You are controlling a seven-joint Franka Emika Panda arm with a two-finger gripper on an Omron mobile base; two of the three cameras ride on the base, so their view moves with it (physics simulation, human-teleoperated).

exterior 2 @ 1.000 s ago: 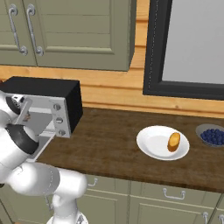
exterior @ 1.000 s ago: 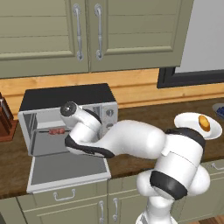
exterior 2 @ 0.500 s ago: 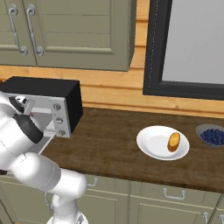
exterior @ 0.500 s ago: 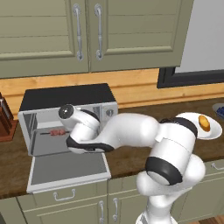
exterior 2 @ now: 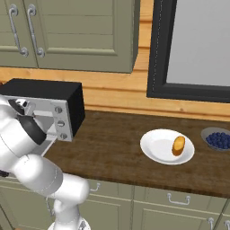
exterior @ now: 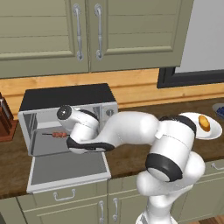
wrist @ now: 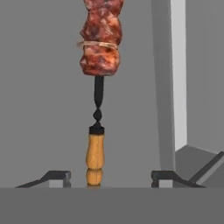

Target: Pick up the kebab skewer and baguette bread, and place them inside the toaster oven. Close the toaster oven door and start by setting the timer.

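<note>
The skewer is seen lying inside the oven, its wooden handle between the 2 fingertips of the gripper, which are held apart and clear of it. The door is dropped open, flat in front of the cavity. The baguette is left on a white plate on the counter, well apart from the oven.

I lose the kebab skewer past the hand view's top edge, and my arm hides the toaster oven's right interior and gripper.
</note>
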